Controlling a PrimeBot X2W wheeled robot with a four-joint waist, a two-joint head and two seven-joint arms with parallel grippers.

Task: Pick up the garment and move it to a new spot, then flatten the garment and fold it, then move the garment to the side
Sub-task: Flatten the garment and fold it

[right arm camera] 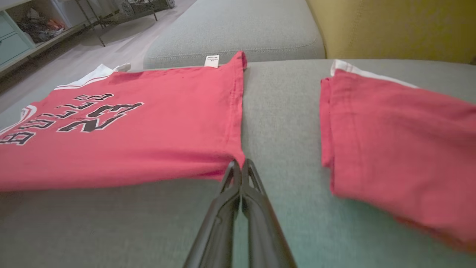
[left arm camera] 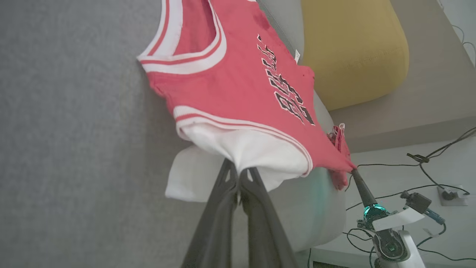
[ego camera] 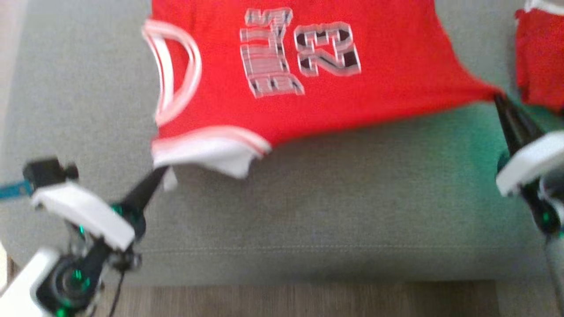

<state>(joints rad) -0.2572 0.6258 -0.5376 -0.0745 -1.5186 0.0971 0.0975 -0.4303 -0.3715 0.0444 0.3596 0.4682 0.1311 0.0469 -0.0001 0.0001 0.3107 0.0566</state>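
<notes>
The red jersey point(ego camera: 308, 66) is spread across the grey cushion point(ego camera: 330, 198), and both arms have hold of it. The left gripper point(ego camera: 161, 174) is pinched tight on the white-trimmed shoulder end at the cushion's left. The right gripper point(ego camera: 498, 99) is clamped on the red hem corner at the cushion's right. No gap shows between either pair of fingers.

The near edge is pulled into a taut line between the two grips and looks raised just off the cushion, with shadow under it. The far part seems to rest on the cushion top.

On progress, the pick-up looks done and the cloth is open and unfolded, so this reads as carrying or stretching it flat. No fold shows in it yet, and the move to the side is left to do.

Orientation is clear enough. The long axis runs side to side along the cushion, with armholes and collar end toward its left and the hem toward its right. The printed face is up, and a small white label point(right arm camera: 212, 61) sits at the hem's far corner.

A second red garment point(ego camera: 539, 61) lies on the cushion's right end, apart from the jersey. A yellow cushion point(left arm camera: 353, 48) stands behind the grey one.
</notes>
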